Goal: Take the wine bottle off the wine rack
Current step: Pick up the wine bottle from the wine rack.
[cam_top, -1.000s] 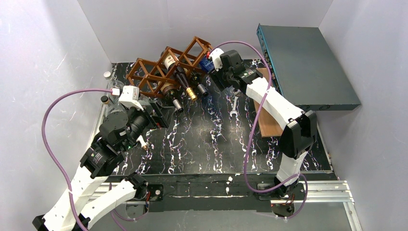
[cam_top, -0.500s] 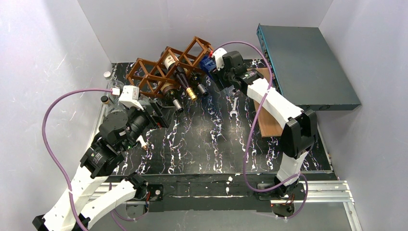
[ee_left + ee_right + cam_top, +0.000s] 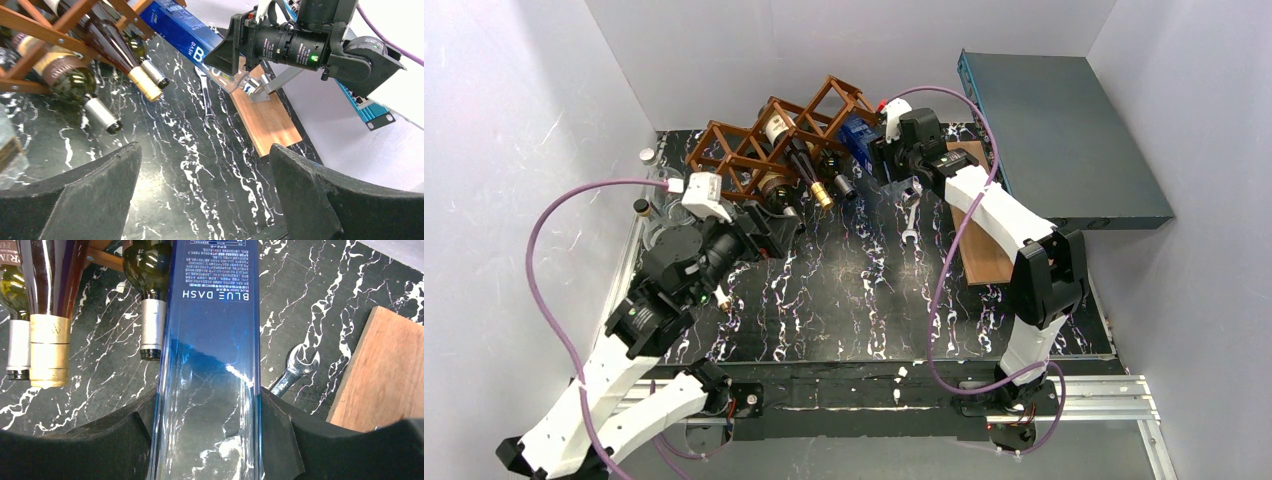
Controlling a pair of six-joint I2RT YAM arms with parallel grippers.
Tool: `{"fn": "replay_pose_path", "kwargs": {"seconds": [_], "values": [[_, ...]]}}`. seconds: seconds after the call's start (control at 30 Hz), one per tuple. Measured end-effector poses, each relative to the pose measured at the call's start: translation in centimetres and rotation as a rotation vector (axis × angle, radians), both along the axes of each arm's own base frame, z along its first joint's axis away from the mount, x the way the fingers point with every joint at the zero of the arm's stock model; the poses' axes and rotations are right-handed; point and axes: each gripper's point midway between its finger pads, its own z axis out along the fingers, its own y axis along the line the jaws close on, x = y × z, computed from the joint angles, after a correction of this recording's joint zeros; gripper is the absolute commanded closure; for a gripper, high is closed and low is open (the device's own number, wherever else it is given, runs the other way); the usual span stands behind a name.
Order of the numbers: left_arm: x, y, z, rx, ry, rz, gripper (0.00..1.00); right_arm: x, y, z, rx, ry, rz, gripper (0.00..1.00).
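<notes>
- The right gripper (image 3: 207, 437) is reaching to the far side of the table (image 3: 854, 300), just off the right end of the wine rack (image 3: 744, 142).
- Its fingers (image 3: 117, 440) are clamping the clear blue bottle (image 3: 210, 355) from both sides, pressing on the glass body below the printed label.
- The blue bottle is lying at a slant, with its far end beside the rack's right end. I cannot tell whether that end is sitting inside a cell or just outside it.
- The reddish-brown rack is standing along the far edge, running at an angle from the left towards the far right.
- Other bottles are poking out of its cells towards the near side, among them a dark one with a gold cap (image 3: 47, 355) and a green one with a silver cap (image 3: 150, 330).
- The left gripper (image 3: 205, 195) is hovering in front of the rack's left half, above the table, with its fingers (image 3: 85, 200) spread wide apart and gripping nothing.
- A metal wrench (image 3: 292, 371) is lying flat on the table, just right of the blue bottle.
- A flat wooden board (image 3: 380, 380) is lying further right, near the wrench.
- A large grey-blue box (image 3: 1064, 140) is resting at the far right, leaning up against the wall.
</notes>
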Motion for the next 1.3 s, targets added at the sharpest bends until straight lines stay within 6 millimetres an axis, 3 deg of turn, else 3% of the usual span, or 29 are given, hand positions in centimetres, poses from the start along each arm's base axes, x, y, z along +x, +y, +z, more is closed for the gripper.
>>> {"fn": "replay_pose_path", "kwargs": {"seconds": [0.23, 0.47, 0.63, 0.87, 1.3], "values": [[4.9, -4.7, -2.4, -0.09, 0.092, 0.008, 0.02, 0.0, 0.3, 0.1, 0.04, 0.014, -0.007, 0.99], [12.3, -9.8, -7.9, -0.102, 0.246, 0.076, 0.01, -0.1, 0.4, 0.2, 0.053, 0.02, -0.011, 0.99], [16.8, -10.5, -9.8, -0.174, 0.309, 0.162, 0.01, 0.0, 0.3, 0.2, 0.056, 0.022, -0.01, 0.99], [22.1, -11.5, -9.8, -0.309, 0.318, 0.23, 0.01, 0.0, 0.3, 0.2, 0.065, 0.027, -0.01, 0.99], [26.4, -13.0, -13.8, -0.452, 0.41, 0.298, 0.01, 0.0, 0.2, 0.2, 0.09, 0.044, -0.009, 0.99]]}}
